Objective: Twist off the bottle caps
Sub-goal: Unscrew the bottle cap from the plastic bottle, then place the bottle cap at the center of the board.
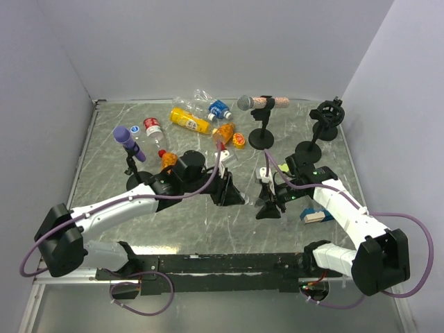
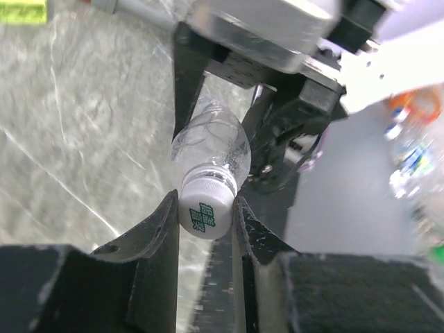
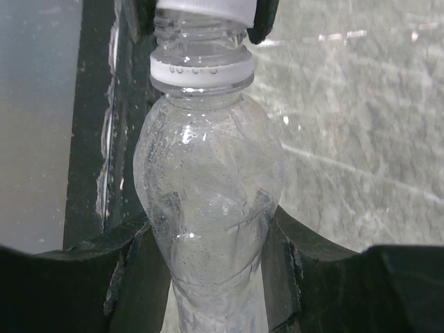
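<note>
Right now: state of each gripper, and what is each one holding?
Left gripper: jaws shut on the white cap of the clear bottle.
Right gripper: jaws shut around the clear bottle's body.

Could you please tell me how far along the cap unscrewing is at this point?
Done: nothing I can confirm; no loose cap stands out on the table. In hand: the right gripper holds the clear bottle by its body while the left gripper is shut on its white cap, which sits on the neck. Left: the red-capped orange bottle, and likely the yellow bottle and others behind.
</note>
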Robot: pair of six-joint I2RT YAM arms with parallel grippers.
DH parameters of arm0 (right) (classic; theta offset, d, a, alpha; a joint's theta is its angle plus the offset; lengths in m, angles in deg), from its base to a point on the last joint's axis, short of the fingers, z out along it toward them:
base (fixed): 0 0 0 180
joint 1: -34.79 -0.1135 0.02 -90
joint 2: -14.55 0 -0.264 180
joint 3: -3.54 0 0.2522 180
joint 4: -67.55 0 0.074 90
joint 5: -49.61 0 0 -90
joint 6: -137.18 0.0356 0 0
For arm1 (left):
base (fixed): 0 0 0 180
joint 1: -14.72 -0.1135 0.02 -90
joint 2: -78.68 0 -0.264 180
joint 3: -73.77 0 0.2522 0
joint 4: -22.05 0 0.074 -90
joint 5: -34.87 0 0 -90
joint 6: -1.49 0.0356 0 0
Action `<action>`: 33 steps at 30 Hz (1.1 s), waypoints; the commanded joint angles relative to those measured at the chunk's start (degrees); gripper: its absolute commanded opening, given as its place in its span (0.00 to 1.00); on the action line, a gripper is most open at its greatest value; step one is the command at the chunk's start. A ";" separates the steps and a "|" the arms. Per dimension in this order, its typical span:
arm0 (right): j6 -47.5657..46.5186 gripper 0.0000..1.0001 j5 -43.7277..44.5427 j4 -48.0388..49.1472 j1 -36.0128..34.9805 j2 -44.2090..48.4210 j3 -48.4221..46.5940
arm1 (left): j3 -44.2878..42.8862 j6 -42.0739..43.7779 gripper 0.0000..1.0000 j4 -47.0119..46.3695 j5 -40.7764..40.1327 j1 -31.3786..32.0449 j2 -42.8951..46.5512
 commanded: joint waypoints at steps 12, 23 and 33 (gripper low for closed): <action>-1.46 0.17 -1.44 1.43 -0.26 0.39 0.07 | 0.52 -14.26 0.01 4.44 -12.17 -0.73 9.30; -1.02 0.17 -0.74 1.87 -0.17 0.74 0.07 | 0.26 -13.75 0.01 10.32 -16.12 -1.08 9.56; -0.67 0.17 -0.57 1.96 -0.17 0.92 -0.10 | 5.88 -13.66 0.01 14.98 -22.26 -1.08 16.33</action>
